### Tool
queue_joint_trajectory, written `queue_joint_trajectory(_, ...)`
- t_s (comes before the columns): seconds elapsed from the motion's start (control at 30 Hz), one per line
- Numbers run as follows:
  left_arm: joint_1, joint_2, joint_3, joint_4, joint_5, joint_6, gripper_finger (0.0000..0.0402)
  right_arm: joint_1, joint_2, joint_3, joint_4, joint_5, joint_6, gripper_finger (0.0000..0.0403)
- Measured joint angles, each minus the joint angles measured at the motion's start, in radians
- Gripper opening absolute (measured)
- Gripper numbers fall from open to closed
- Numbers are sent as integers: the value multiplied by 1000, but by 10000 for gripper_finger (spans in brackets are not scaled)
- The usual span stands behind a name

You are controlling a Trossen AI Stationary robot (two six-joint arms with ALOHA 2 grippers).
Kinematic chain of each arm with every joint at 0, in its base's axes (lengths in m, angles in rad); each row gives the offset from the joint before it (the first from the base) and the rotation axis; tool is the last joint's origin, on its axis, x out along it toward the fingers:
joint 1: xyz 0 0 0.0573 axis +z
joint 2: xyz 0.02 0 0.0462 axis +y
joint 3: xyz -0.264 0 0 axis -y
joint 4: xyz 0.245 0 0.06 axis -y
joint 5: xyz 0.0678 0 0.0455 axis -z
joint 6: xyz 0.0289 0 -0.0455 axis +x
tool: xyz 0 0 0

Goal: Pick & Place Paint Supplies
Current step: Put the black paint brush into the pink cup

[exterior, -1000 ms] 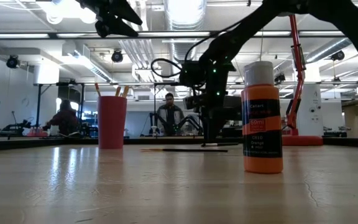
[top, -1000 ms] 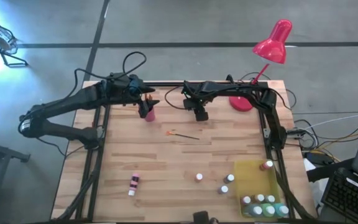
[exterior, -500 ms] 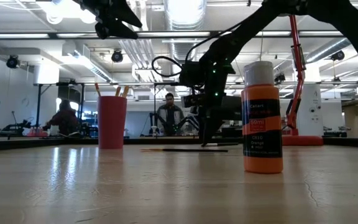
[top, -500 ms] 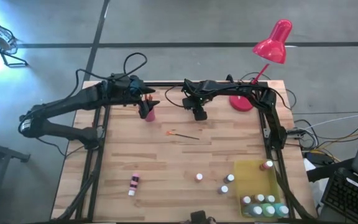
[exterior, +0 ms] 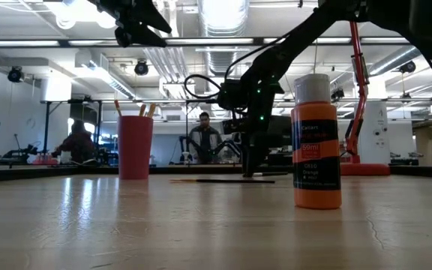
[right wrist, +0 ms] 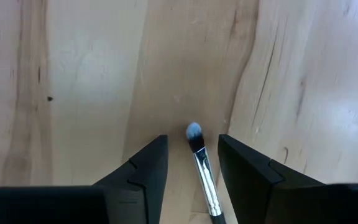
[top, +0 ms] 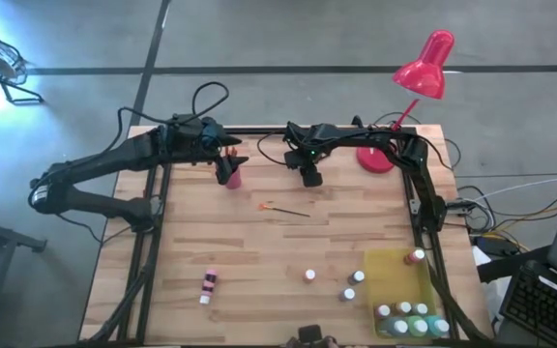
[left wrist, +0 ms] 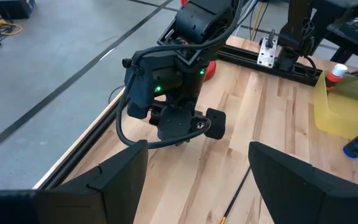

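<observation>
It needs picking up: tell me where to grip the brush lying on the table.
Grip the brush mid-handle, probably bringing the right claw straight down, fingers across it. It lies flat and thin, clear of other things, so only its long sides offer purchase.

A pale wooden slatted table [top: 259, 261] with darker brown grain streaks fills the high view. A bright red desk lamp [top: 424, 68] stands at its far right corner. A translucent yellow flat tray [top: 395, 275] holds white-capped small bottles [top: 404, 311] in green and blue tones, plus one reddish-orange bottle [top: 416, 257]. A pink-labelled bottle with a white end [top: 207, 284] lies on the wood. A dark red cup [exterior: 135, 146] holds tan-handled brushes. A thin brush has a black handle and orange end [top: 283, 209]; another has a blue-grey tip. An orange bottle with a white cap [exterior: 316, 142] carries a black label. Both arms are black.
</observation>
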Motion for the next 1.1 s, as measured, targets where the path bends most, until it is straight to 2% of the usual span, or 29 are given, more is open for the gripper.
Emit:
queue_joint_trajectory(0.23, 0, 0, 0, 0, 0, 3, 284, -1, 0, -2, 4, 4, -1, 124)
queue_joint_trajectory(0.57, 0, 0, 0, 0, -2, 10, 284, 0, 2, -4, 16, 3, 10, 16)
queue_joint_trajectory(0.83, 0, 0, 0, -1, -4, 11, 284, 8, -33, -7, 7, 17, 56, 9)
queue_joint_trajectory(1.1, 0, 0, 0, -1, -3, 11, 284, 42, -183, -6, -29, -31, 129, 8)
